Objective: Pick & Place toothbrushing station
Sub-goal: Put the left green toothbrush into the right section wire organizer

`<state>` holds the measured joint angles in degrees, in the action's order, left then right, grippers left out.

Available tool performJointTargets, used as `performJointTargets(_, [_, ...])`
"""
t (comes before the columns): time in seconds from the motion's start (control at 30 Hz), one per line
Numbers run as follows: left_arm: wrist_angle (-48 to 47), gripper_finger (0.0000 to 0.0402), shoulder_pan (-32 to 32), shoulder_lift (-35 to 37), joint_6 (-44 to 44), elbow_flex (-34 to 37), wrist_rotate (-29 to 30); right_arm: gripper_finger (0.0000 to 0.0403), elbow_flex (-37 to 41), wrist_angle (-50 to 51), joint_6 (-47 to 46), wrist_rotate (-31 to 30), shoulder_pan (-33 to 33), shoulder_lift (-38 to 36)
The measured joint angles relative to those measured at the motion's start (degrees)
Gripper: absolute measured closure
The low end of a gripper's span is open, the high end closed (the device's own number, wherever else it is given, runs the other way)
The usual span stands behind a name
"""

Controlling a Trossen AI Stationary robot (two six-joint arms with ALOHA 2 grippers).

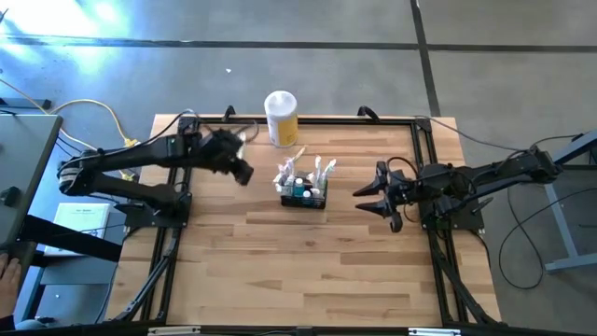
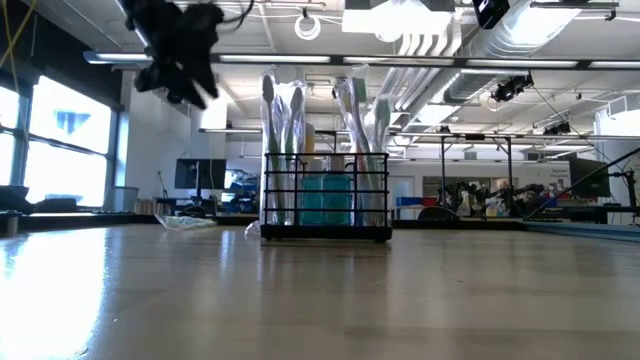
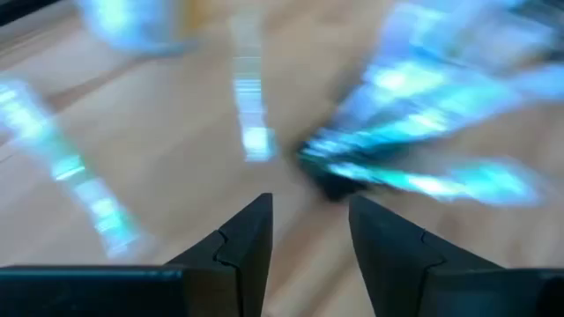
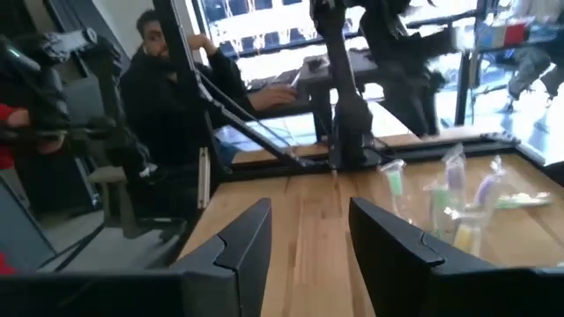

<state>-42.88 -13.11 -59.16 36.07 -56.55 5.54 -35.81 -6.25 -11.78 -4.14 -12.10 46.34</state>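
Bare wooden table (image 2: pixel 320 300) fills the low view's foreground; beyond it the black wire basket (image 2: pixel 325 205) stands upright near mid-table, packed with wrapped toothbrushes (image 2: pixel 282 130) and a teal bottle (image 2: pixel 326 198). From above, the basket (image 1: pixel 303 191) sits between both arms, a yellow-and-white canister (image 1: pixel 281 118) standing apart behind it toward the far edge. Left gripper (image 1: pixel 242 173) hangs off the table surface, just beside the basket on its left, fingers (image 3: pixel 242 251) parted with nothing between them; its wrist view is smeared, so the basket shows there only as a dark blur. Right gripper (image 1: pixel 381 201) waits near the basket's right side, fingers (image 4: pixel 238 251) likewise apart and empty. A person (image 4: pixel 163 97) sits beyond the table. Handling judgement: basket looks light and stiff, thin wire giving a narrow but firm purchase; tall contents stand loose and top-heavy, likely to spill if tilted. Best hold is probably the top rim wire on a short side, clear of the crinkly wrappers, kept level during the lift.
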Motion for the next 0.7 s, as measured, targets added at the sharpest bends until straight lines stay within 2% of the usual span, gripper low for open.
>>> performJointTargets(0.1, [-6.8, 0.0254, -4.7, -1.4, 5.2, 0.0, 1.9, 0.0258, 0.0, 0.4, 1.7, -0.2, 0.5, -1.0])
performJointTargets(0.23, [-12.6, 0.0254, -9.8, -4.0, 6.7, 0.0, 1.3, 0.0258, 0.0, 0.2, 5.8, -0.2, 2.7, -1.5])
performJointTargets(0.37, [-13.6, 0.0254, -13.6, -7.7, 7.3, 0.0, 1.3, 0.0258, 0.0, 0.2, 6.7, -0.4, 5.7, -2.0])
performJointTargets(0.53, [-13.3, 0.0254, -18.0, -13.1, 1.4, 0.0, 1.4, 0.0258, 0.0, 0.8, 5.3, 0.3, 9.3, -2.3])
performJointTargets(0.7, [-13.3, 0.0254, -22.4, -18.4, 0.4, 0.0, -2.8, 0.0258, 0.0, 2.4, 5.5, 1.2, 12.6, -3.0])
